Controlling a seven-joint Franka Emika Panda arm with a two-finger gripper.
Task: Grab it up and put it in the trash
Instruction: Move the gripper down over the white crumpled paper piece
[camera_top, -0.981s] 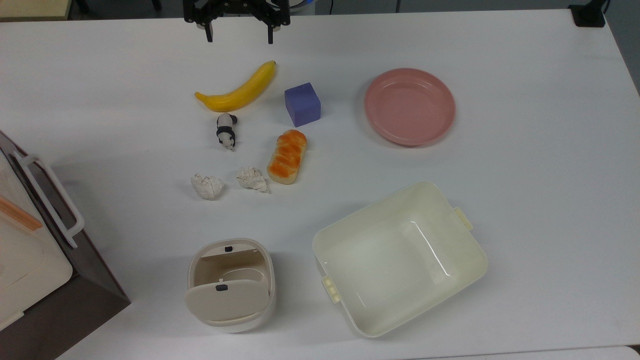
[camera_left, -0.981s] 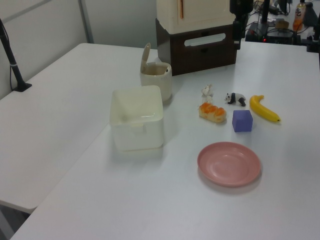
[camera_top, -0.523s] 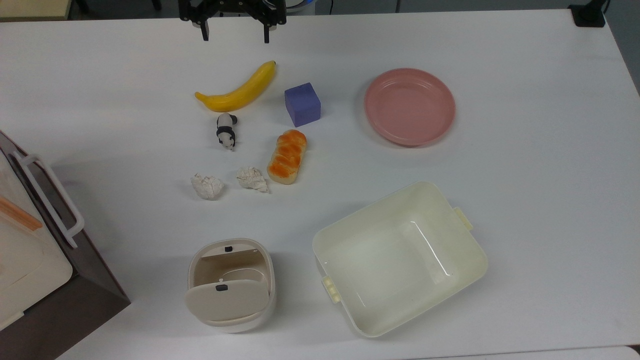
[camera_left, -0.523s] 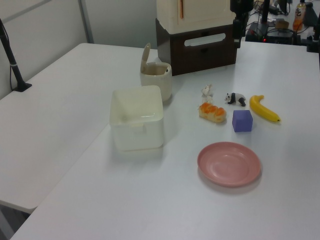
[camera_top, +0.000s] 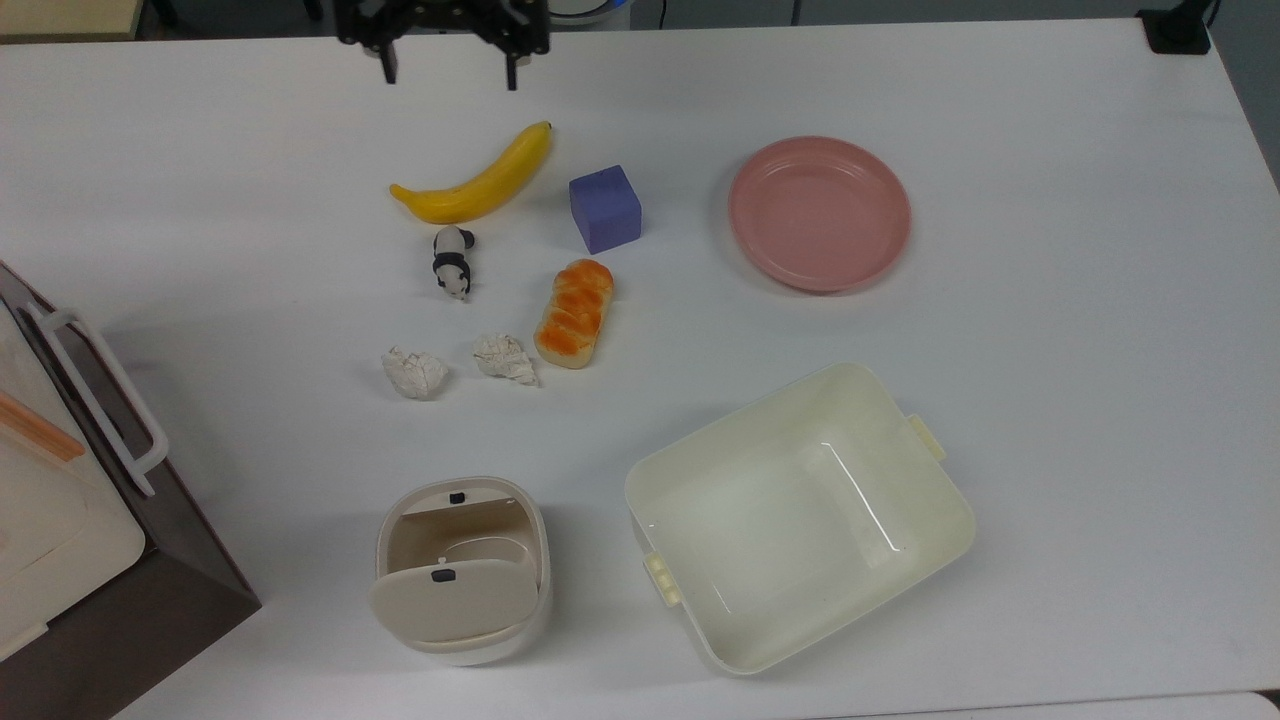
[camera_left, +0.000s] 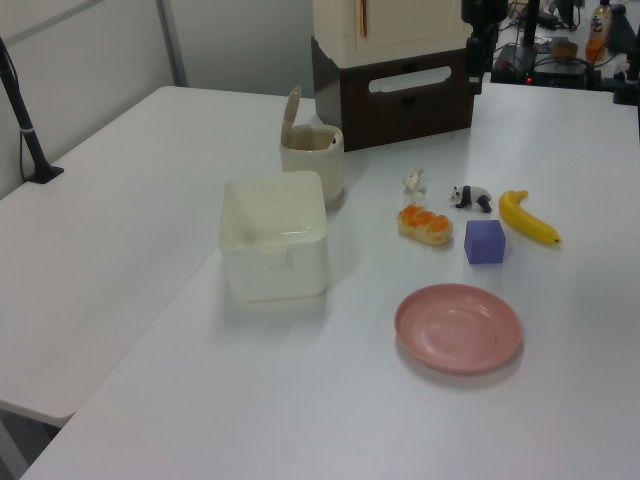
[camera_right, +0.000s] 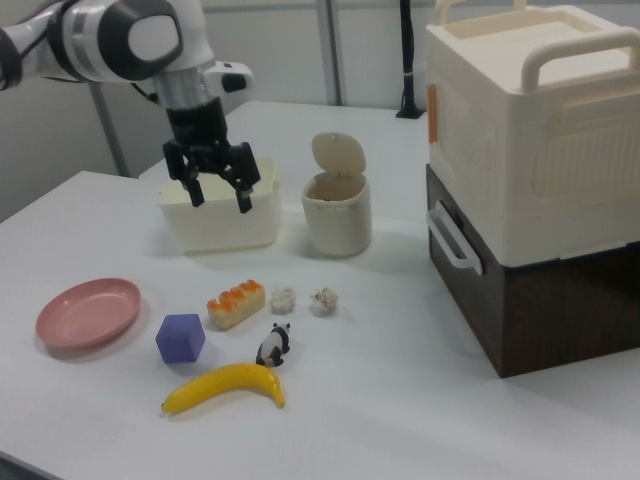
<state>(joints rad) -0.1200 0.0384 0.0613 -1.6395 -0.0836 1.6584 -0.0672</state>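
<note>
The hand (camera_top: 447, 72) is held above the white surface (camera_top: 1050, 400) at the top view's upper edge, its two fingers spread apart with nothing between them. A banana (camera_top: 476, 181) is seen just below it, then a panda toy (camera_top: 452, 261), a purple cube (camera_top: 604, 208) and a bread loaf (camera_top: 574, 312). The roundish paper wad (camera_top: 414, 373) lies on the surface, apart from a second wad with a pointed tail (camera_top: 505, 358) to the top view's right. The beige bin (camera_top: 459, 568) stands below, lid swung open, beside a cream tub (camera_top: 800, 512). A pink plate (camera_top: 818, 212) lies well apart. No writing can be read. A brown and cream cabinet (camera_right: 530, 170) occupies the right view's right.
</note>
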